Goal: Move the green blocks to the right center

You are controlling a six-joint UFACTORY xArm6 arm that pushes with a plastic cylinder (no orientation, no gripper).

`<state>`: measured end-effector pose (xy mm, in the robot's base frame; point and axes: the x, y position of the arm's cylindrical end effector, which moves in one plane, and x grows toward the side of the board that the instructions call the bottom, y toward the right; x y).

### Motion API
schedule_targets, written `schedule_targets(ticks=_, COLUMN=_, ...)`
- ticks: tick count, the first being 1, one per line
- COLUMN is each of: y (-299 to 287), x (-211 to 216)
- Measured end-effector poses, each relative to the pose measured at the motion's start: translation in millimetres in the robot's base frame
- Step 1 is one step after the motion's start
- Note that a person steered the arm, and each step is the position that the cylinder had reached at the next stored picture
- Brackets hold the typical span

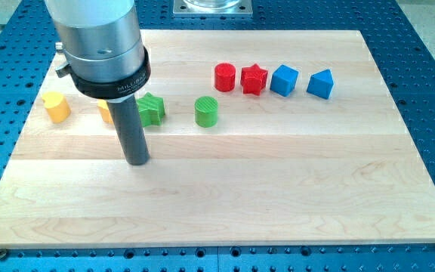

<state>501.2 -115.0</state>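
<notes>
A green star block point(153, 109) lies on the wooden board point(278, 174) left of centre. A green cylinder point(207, 111) stands a little to its right. My tip point(137, 160) rests on the board below and slightly left of the green star, a short gap away from it. The rod hides part of a yellow block point(106, 111) just left of the star.
A yellow cylinder point(55, 106) stands at the view's left. A red cylinder point(224, 76), a red star point(254, 78), a blue cube point(284, 79) and a blue wedge-like block point(321, 83) form a row at the upper right.
</notes>
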Motion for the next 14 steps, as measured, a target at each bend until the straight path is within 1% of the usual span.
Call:
schedule_targets(ticks=3, y=-0.4, x=-0.1)
schedule_targets(ticks=5, y=-8.0, x=15.8)
schedule_targets(ticks=6, y=-28.8, x=-15.0)
schedule_targets(ticks=7, y=-27.4, x=-39.8)
schedule_targets(ticks=8, y=-11.8, x=-65.3)
schedule_targets(ticks=9, y=-30.5, x=-81.0)
schedule_targets(ticks=10, y=-2.7, x=-90.4)
schedule_targets(ticks=11, y=24.5, x=-90.6)
schedule_targets(ticks=12, y=72.8, x=-88.8)
schedule_targets(ticks=14, y=167.2, x=-40.6)
